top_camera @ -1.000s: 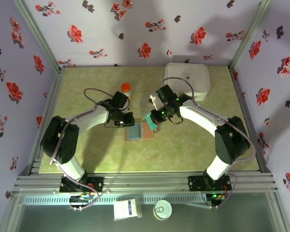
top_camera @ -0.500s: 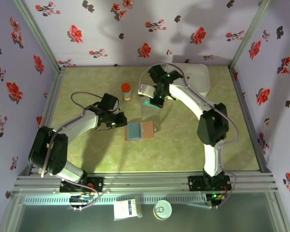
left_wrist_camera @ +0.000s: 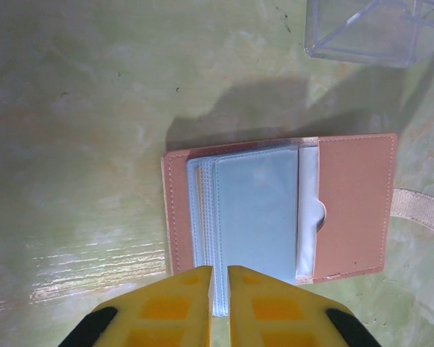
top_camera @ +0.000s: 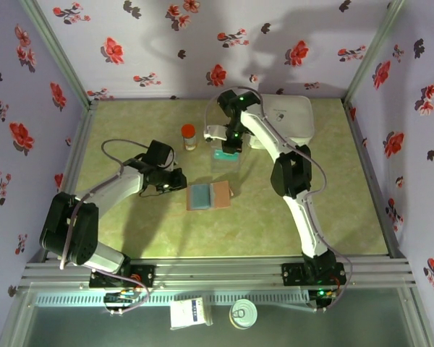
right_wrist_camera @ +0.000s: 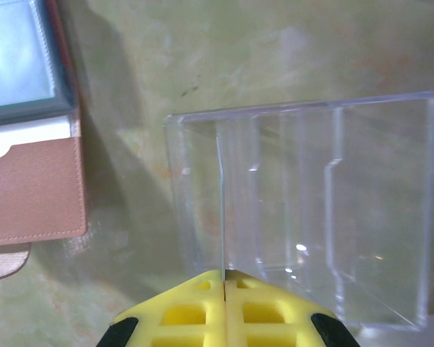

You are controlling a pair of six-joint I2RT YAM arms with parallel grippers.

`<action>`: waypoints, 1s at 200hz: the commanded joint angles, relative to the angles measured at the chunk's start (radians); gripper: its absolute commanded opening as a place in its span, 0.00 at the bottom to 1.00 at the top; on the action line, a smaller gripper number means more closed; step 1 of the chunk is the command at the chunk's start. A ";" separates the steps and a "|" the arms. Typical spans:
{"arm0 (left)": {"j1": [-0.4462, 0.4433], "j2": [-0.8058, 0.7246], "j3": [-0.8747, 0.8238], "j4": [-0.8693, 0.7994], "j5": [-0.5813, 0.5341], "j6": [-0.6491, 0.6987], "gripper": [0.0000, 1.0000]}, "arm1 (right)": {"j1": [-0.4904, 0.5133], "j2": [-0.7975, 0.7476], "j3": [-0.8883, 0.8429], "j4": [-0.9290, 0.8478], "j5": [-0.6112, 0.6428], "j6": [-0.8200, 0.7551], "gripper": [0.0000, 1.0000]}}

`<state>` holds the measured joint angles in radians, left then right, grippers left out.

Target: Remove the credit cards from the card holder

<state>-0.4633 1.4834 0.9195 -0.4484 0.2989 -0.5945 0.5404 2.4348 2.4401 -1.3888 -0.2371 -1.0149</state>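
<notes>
the right end effector [right_wrist_camera: 223, 273] is clenched on a credit card [right_wrist_camera: 223, 202]. the wrist view shows the card edge-on, as a thin upright line rising from between the yellow fingers [right_wrist_camera: 181, 311]. in the top view the card shows as a small teal patch at the end effector's tip. the card hangs over a clear plastic box [right_wrist_camera: 333, 210] with several dividers, near the box's left wall. whether it touches the box cannot be told. to the left of the box, just apart from it, lies the card holder [right_wrist_camera: 32, 191]. it is open flat on the desk [top_camera: 130, 224], brown flap down and the grey-blue pockets above it in this view.

the left end effector [left_wrist_camera: 219, 269] is nearly clenched, with a narrow slit between its yellow fingers and nothing gripped in it. it hovers at the near edge of the open card holder, over the stacked grey-blue pockets [left_wrist_camera: 257, 210]. on the right of the pockets, a white sheet sits behind a brown pocket with a rounded notch. a tan strap [left_wrist_camera: 419, 210] with a snap runs off the holder's right side. the clear box is further up and to the right, well apart from this end effector.

from above, the card holder lies about mid-desk between the two arms. the left end effector is just to its left, and the right one is further back. a small jar with an orange lid [top_camera: 189, 135] stands left of the right end effector. a white rounded case [top_camera: 282, 119] sits at the back right of the desk.
</notes>
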 commanded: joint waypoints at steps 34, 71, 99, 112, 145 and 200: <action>0.009 -0.005 -0.004 -0.032 0.013 0.014 0.13 | -0.005 0.061 0.034 -0.125 -0.067 -0.042 0.00; 0.011 -0.009 -0.008 -0.036 0.012 0.013 0.13 | -0.008 0.091 0.032 -0.118 -0.070 -0.045 0.00; 0.014 -0.015 -0.013 -0.041 0.010 0.014 0.13 | -0.010 0.112 0.030 -0.100 -0.072 -0.045 0.02; 0.014 -0.016 -0.012 -0.043 0.009 0.013 0.13 | -0.012 0.113 0.034 -0.095 -0.078 -0.042 0.14; 0.015 -0.018 0.005 -0.056 0.007 0.019 0.14 | -0.035 0.053 0.046 -0.072 -0.104 0.006 0.30; 0.017 0.025 0.023 -0.021 0.027 0.013 0.14 | -0.042 -0.152 -0.197 0.207 -0.061 0.177 0.18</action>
<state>-0.4534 1.4872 0.9157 -0.4740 0.3000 -0.5945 0.5003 2.4092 2.3318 -1.3338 -0.3138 -0.9562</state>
